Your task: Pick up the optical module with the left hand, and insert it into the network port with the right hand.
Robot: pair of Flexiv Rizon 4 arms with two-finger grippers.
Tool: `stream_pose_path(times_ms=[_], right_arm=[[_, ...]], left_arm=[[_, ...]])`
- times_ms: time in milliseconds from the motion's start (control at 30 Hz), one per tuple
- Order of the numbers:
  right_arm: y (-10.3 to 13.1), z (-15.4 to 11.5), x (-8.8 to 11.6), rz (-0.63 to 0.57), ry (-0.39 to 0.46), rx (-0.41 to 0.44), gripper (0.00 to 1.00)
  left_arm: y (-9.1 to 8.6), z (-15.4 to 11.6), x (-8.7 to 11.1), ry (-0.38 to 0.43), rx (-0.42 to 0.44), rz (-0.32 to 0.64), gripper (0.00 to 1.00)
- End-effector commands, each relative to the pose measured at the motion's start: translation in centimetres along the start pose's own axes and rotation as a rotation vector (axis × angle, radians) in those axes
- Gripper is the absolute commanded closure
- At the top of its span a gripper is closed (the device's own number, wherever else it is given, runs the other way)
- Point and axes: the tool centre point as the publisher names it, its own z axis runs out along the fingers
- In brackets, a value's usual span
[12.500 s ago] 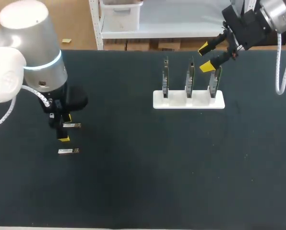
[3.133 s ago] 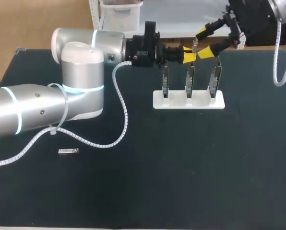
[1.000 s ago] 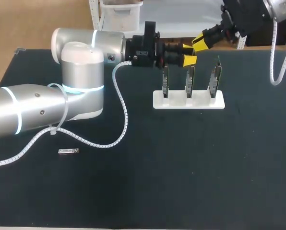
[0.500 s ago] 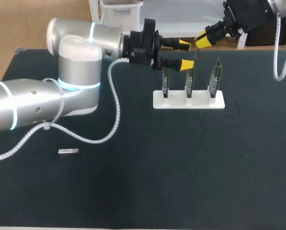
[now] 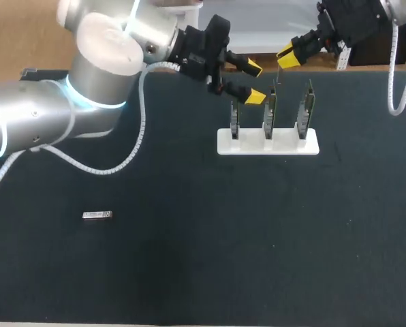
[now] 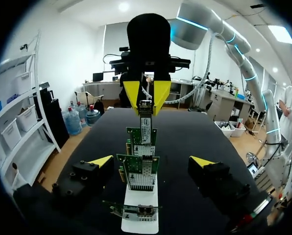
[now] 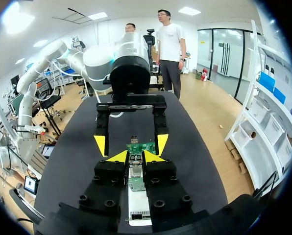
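Observation:
A thin silver optical module (image 5: 276, 73) hangs above the middle circuit board (image 5: 270, 109), with my right gripper (image 5: 289, 57) shut on it. In the left wrist view the module (image 6: 145, 125) points down from that gripper (image 6: 146, 96) toward the boards. My left gripper (image 5: 254, 82) is open beside it, above the left board (image 5: 235, 112), holding nothing. Its fingers (image 6: 101, 162) spread wide on either side of the nearest board (image 6: 141, 171). In the right wrist view my right gripper (image 7: 136, 157) clamps the module (image 7: 135, 171), with the left gripper (image 7: 131, 144) open ahead of it.
A white stand (image 5: 268, 142) holds three upright circuit boards at the back of the dark table. A second optical module (image 5: 97, 215) lies flat at the front left. My left arm (image 5: 67, 109) spans the table's back left.
My left gripper has opened wide, let go of the module and pulled back to the left. My right gripper keeps hold of the module and has barely moved.

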Motion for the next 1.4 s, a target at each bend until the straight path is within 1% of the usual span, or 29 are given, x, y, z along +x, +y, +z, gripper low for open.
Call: stream_pose_path(times_ms=[33,167,300,433,667,733,1400], right_arm=[[0.0,0.1,0.0,-0.001,-0.002,0.0,1.0],[0.0,0.1,0.0,0.0,-0.003,-0.001,1.0],[0.0,0.1,-0.1,-0.001,-0.003,-0.001,1.0],[0.0,0.2,-0.1,-0.002,-0.004,-0.001,1.0],[0.2,0.2,0.0,-0.001,-0.004,0.0,1.0],[0.2,0.2,0.0,-0.001,-0.004,0.0,1.0],[0.3,0.1,0.1,-0.002,0.0,-0.003,1.0]], left_arm=[[0.6,0.6,-0.1,0.109,0.027,0.008,0.0],[0.3,1.1,0.3,0.142,0.029,0.002,0.0],[0.0,1.4,0.6,0.183,0.021,0.018,0.0],[0.0,1.3,0.8,0.182,0.019,0.01,0.0],[-0.2,1.2,1.1,0.212,0.007,0.007,0.0],[-0.2,1.2,1.2,0.195,0.013,0.0,0.0],[-0.2,1.3,1.6,0.216,0.017,-0.004,0.0]])
